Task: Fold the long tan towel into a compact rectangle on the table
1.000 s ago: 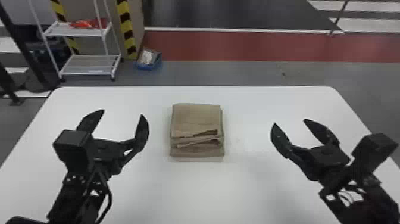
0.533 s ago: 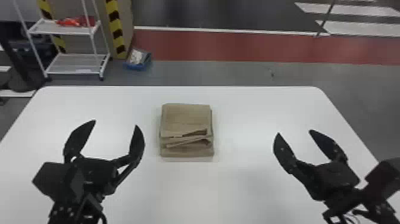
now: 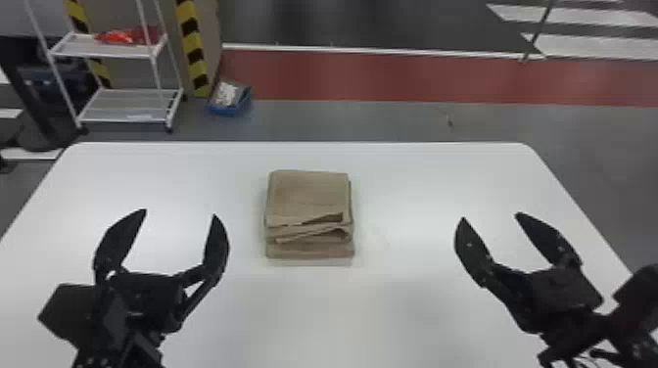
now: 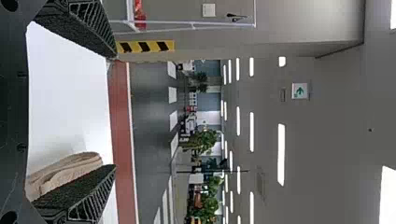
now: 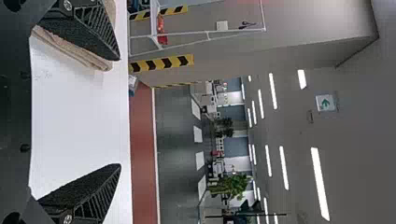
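- Tan towel [image 3: 308,195], head view: folded into a layered, compact rectangle on the white worktop [image 3: 416,303], between the left end effector [image 3: 180,213] and the right end effector [image 3: 491,216], both released, fingers spread.
- Left wrist view: fingers apart, towel partly behind one.
- Right wrist view: fingers wide, towel partly behind one.

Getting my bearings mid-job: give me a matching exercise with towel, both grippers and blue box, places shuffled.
1. Towel
2. Left gripper
3. Right gripper
4. Blue box

A. Open, on the robot's right of the towel
B. On the floor, beyond the table's far edge
C. Folded, lying on the table
D. Open, on the robot's left of the towel

Pairs: 1-C, 2-D, 3-A, 4-B
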